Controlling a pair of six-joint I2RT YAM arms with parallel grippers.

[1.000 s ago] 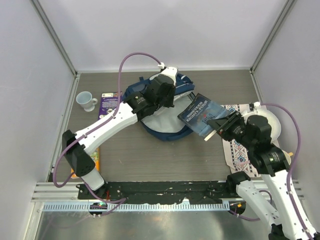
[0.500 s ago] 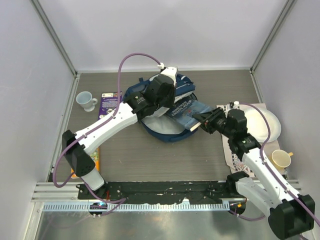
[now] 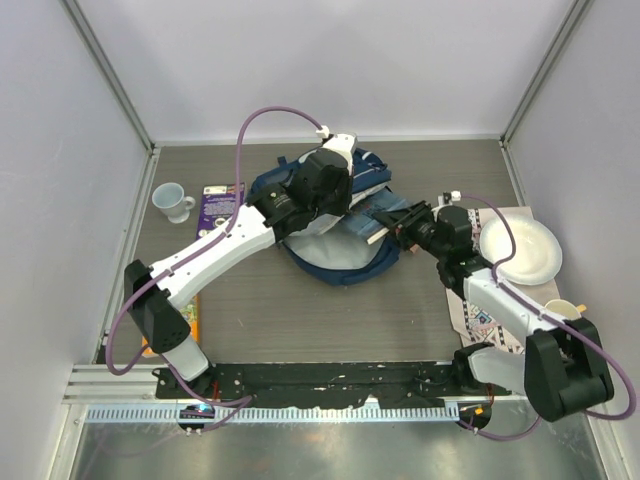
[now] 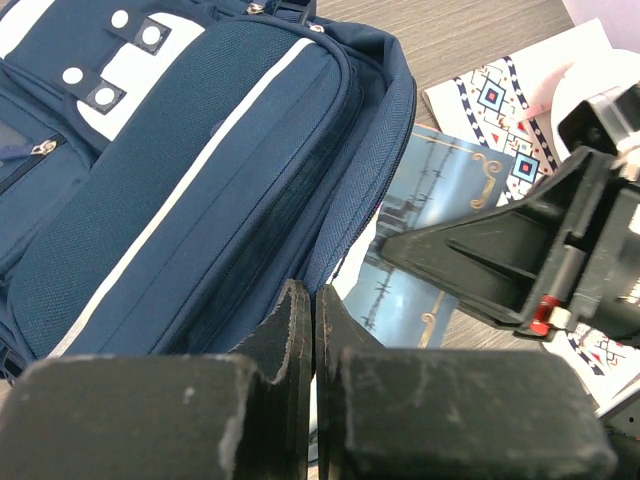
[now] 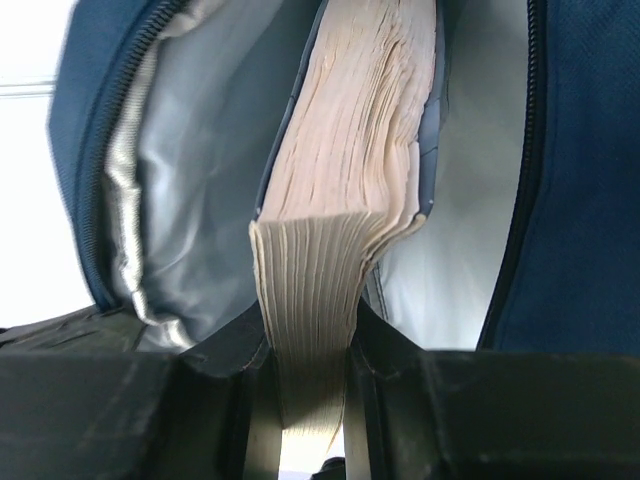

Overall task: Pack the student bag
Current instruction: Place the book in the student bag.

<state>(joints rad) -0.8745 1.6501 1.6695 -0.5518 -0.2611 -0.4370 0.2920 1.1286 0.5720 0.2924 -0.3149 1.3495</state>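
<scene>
The student bag (image 3: pixel 340 272) lies at the table's middle, navy with white stripes (image 4: pixel 180 200), its main opening facing me. My left gripper (image 3: pixel 318 200) is shut on the bag's upper zip edge (image 4: pixel 306 295) and holds the opening up. My right gripper (image 3: pixel 398 228) is shut on a blue-covered book (image 3: pixel 372 215) at the bag's mouth. In the right wrist view the book's cream page edges (image 5: pixel 340 180) sit between the fingers (image 5: pixel 305 350), with the bag's grey lining (image 5: pixel 200 200) on both sides. The book's cover also shows in the left wrist view (image 4: pixel 430 200).
A white mug (image 3: pixel 172 200) and a purple book (image 3: pixel 218 205) lie left of the bag. An orange item (image 3: pixel 195 315) sits by the left arm. On the right lie a patterned cloth (image 3: pixel 480 300), a white plate (image 3: pixel 520 250) and a yellow cup (image 3: pixel 562 312).
My right gripper has moved left with the book, from beside the bag into its opening. The left gripper has stayed on the bag's edge.
</scene>
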